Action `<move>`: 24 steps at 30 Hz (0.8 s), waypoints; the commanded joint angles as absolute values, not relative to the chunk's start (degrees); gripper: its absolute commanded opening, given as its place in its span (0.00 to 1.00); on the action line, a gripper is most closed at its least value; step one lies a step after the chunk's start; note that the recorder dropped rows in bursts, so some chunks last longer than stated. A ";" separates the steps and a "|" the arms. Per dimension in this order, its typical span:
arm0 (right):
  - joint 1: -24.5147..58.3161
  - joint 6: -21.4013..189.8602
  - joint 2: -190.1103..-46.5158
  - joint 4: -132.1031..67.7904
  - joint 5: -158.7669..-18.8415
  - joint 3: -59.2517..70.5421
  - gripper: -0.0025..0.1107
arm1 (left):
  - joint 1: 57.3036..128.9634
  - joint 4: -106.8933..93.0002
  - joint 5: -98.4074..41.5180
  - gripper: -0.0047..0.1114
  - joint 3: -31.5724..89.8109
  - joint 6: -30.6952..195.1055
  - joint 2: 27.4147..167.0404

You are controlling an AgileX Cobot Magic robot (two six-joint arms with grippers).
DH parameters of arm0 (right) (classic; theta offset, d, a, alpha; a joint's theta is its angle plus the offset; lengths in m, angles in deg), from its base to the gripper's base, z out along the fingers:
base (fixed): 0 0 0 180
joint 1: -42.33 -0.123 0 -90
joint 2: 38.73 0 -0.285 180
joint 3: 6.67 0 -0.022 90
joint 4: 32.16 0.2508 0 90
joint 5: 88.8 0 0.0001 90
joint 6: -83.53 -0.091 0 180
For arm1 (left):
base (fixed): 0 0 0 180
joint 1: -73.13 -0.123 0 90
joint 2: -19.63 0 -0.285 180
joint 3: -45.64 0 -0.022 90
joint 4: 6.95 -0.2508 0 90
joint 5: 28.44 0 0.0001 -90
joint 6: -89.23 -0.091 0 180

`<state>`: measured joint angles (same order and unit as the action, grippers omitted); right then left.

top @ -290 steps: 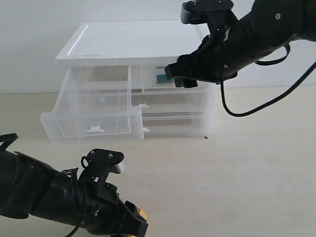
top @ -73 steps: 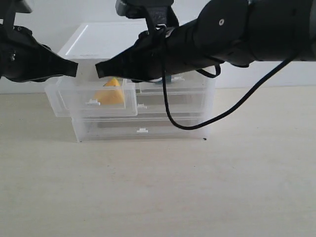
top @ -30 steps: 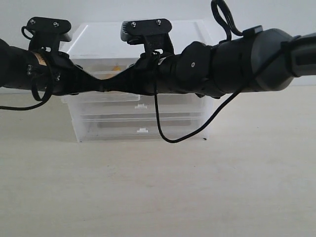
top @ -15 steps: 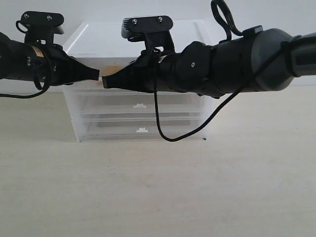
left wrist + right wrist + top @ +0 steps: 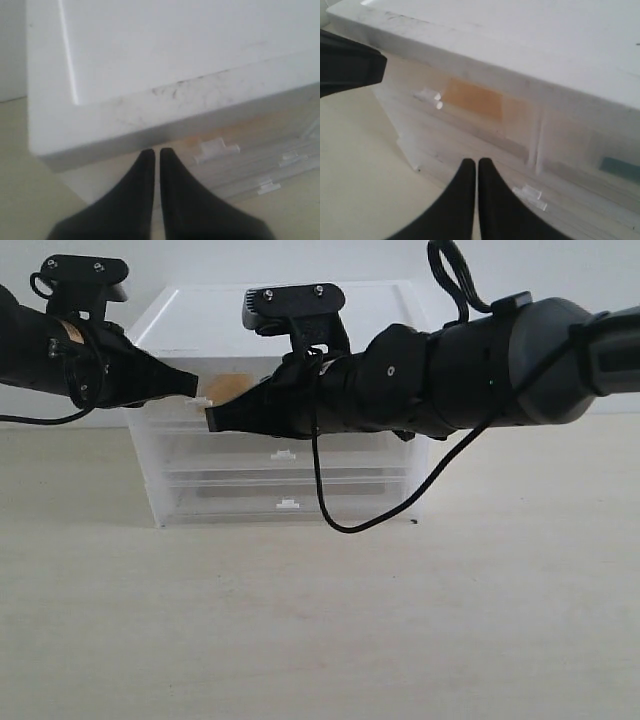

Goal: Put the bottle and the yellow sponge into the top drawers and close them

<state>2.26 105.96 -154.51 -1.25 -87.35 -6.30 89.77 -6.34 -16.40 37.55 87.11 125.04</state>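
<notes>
Behind the translucent fronts of the top drawers [image 5: 402, 75], the yellow sponge [image 5: 472, 99] and the bottle [image 5: 620, 168] are seen stowed. The left gripper [image 5: 156, 153] and the right gripper [image 5: 472, 163] are both pinched together, empty. Each front should be checked flush, the tab handle [image 5: 216, 148] left unsnagged.

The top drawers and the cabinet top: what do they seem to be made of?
The top drawers: probably translucent frosted plastic; the sponge shows through as a blurred orange patch. The cabinet top: seemingly opaque white plastic, smooth, with faint dark scuffs.
</notes>
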 commanded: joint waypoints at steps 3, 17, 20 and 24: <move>2.47 106.57 -154.19 -1.34 -88.38 -6.14 0.02 | 89.37 -4.53 -15.09 0.07 36.19 87.59 118.89; 2.47 106.16 -138.02 -1.34 -83.71 7.48 0.02 | 90.12 0.93 -20.07 0.07 19.57 92.73 97.54; 2.35 105.80 -132.02 -1.09 -79.47 15.74 0.02 | 92.34 3.43 -22.35 0.07 13.95 92.73 92.76; 2.35 102.43 -123.03 -1.02 -72.20 26.59 0.02 | 97.41 6.22 -26.66 0.07 6.32 92.92 87.44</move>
<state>2.26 104.77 -128.80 -1.25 -77.65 20.20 94.16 4.01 -23.31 10.67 92.17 90.63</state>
